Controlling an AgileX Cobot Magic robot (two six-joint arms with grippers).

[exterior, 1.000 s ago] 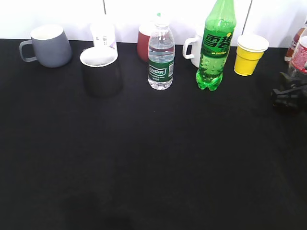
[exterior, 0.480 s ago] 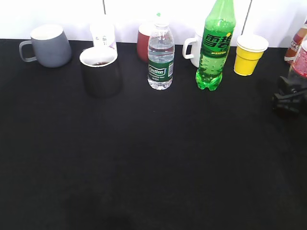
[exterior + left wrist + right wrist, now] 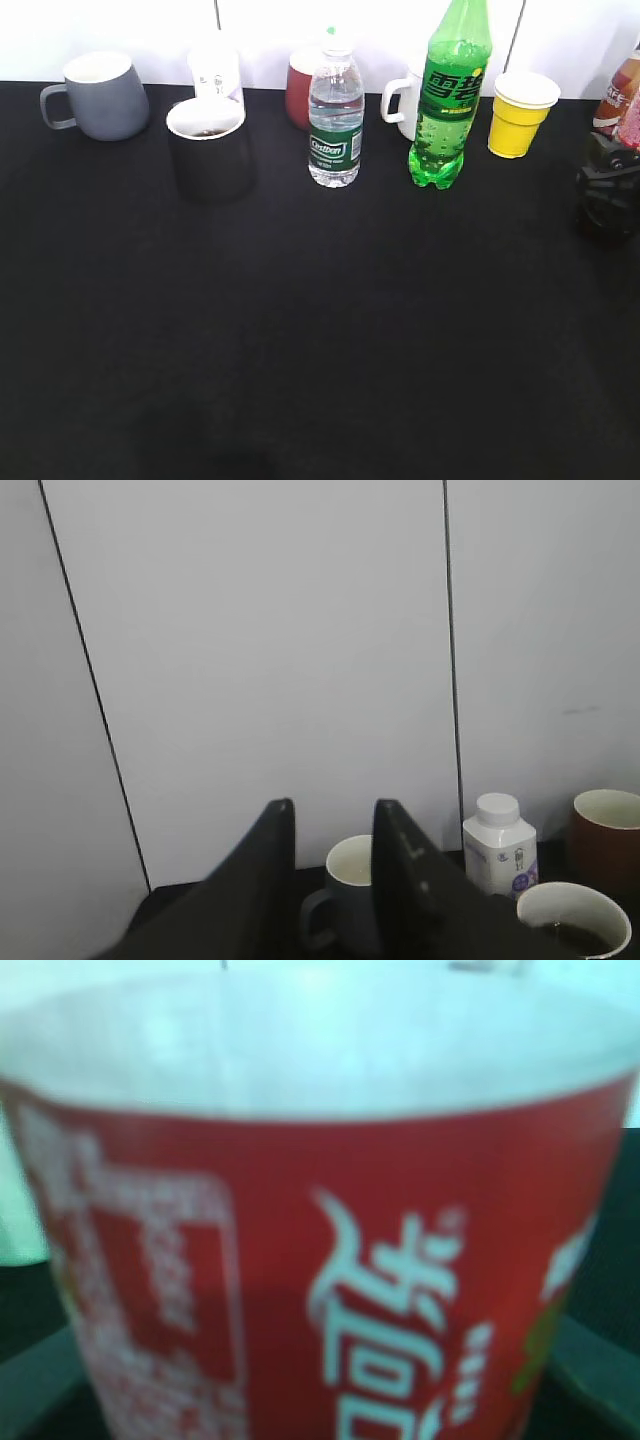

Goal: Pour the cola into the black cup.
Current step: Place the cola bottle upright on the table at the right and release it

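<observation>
One cup at the far right edge: the right gripper [image 3: 606, 200] is at the cola [image 3: 320, 1260], and I cannot tell whether it has it clamped.
If this is the grasp, I judge it best to seat the pads squarely on the label band and keep the cup upright before crossing to the black cup [image 3: 208, 148], which stands well apart at the back left beside the grey mug [image 3: 98, 95]; the left gripper [image 3: 335, 830] hangs with jaws slightly apart, holding nothing.

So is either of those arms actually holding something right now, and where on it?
The left end effector holds nothing. The right end effector is right up against the cola at its red label band, but whether it has closed on the cup cannot be told.
</observation>
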